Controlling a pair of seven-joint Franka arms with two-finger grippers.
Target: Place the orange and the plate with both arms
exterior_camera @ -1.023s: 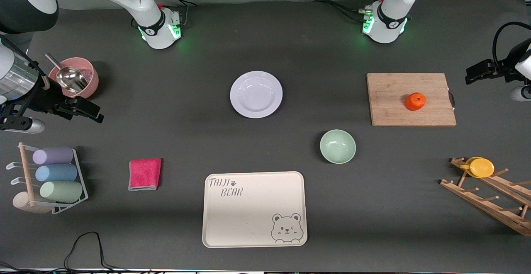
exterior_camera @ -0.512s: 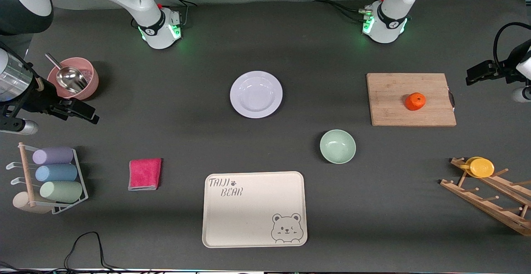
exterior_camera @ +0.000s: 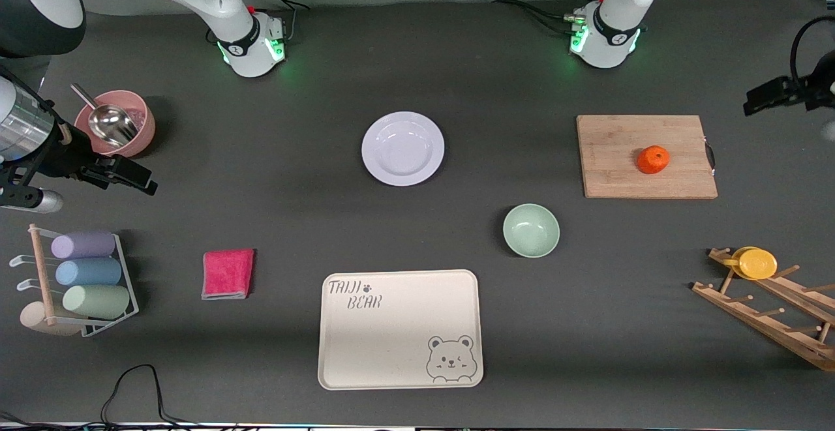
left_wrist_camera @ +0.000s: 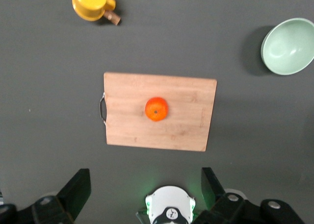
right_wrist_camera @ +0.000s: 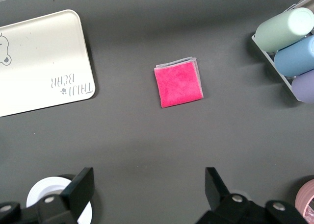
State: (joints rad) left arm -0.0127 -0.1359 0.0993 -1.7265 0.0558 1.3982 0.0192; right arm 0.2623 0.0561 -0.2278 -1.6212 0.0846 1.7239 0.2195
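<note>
The left gripper (left_wrist_camera: 143,194) hangs high in the air with its two fingers (left_wrist_camera: 76,192) spread wide and nothing between them, out past the handle end of the wooden cutting board (exterior_camera: 613,170); its wrist view looks straight down on that board. The orange (exterior_camera: 653,160) rests on the cutting board, a little toward the handle end of it, apart from both grippers. The mint-green bowl (exterior_camera: 531,230) sits on the table nearer to the front camera than the cutting board, toward the right arm's end of it. The plate (exterior_camera: 402,148) lies flat on the table well apart from the cutting board, toward the right arm's end, about as far from the camera as the board. The cream bear tray (exterior_camera: 399,328) lies nearer to the camera than the cutting board, past the bowl. The right gripper (right_wrist_camera: 149,194) is also up in the air, its fingers (right_wrist_camera: 78,190) wide apart and empty, well away from the cutting board at the right arm's end of the table, above the table near the pink bowl (exterior_camera: 134,132) holding a metal scoop (exterior_camera: 107,122); its wrist view shows the folded pink cloth (right_wrist_camera: 178,81) below.
</note>
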